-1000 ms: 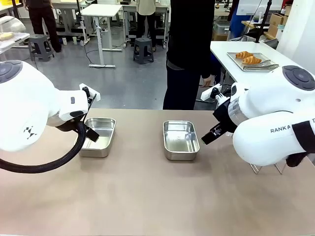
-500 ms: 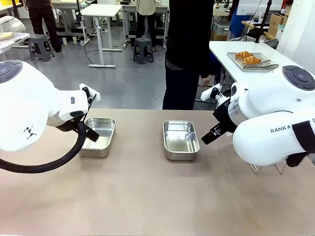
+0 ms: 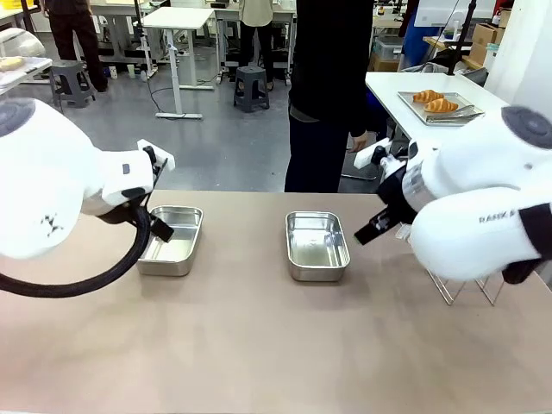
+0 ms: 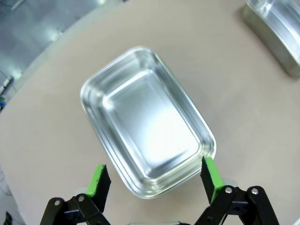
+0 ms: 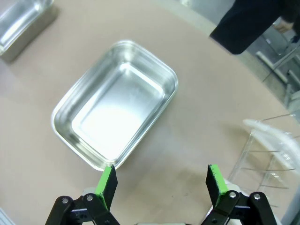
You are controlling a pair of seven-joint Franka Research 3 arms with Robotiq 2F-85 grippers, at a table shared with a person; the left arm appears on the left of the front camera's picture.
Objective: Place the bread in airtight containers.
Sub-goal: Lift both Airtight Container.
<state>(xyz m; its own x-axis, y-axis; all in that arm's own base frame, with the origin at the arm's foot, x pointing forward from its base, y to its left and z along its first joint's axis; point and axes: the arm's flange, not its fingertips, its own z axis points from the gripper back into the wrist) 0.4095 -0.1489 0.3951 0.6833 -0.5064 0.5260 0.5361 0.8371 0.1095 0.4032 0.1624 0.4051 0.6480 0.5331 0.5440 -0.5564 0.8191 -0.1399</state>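
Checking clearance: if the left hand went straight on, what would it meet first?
Likely the empty steel tin straight ahead of the open left hand, though depth is unclear.

A grey stool (image 3: 251,86) stands on the smooth grey floor (image 3: 224,147), beyond the tan table (image 3: 259,345). Left of the stool is a white desk (image 3: 177,19) on slim white legs, and a second grey stool (image 3: 69,79) sits farther left. Right of the stool stands a white table (image 3: 397,90), with cardboard boxes (image 3: 488,36) behind it.
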